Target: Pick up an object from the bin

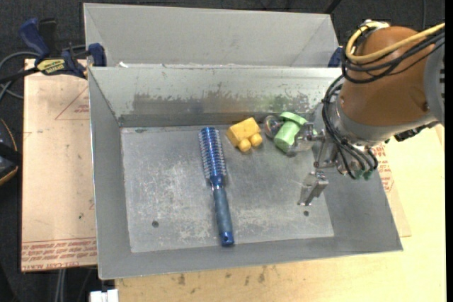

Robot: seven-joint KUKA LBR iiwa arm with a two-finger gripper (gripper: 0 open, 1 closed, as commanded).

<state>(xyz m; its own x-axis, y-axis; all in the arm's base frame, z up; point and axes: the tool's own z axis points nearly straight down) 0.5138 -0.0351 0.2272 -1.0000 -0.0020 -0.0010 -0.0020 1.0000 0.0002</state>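
Green plastic roll-shaped piece [288, 131], one of its kind, lies near the back wall of the grey metal bin [163, 201], towards the right. Just left of it sits one yellow plastic block with two round knobs [244, 134]. Further left, one blue bristled hairbrush [215, 180] lies on the floor, handle towards the front. That makes three loose things, perhaps four: a small greyish loop [272, 125] beside the green piece is too dim to name. The claw [310, 193] hangs over bare floor, in front of the green piece; whether it is open or closed I cannot tell
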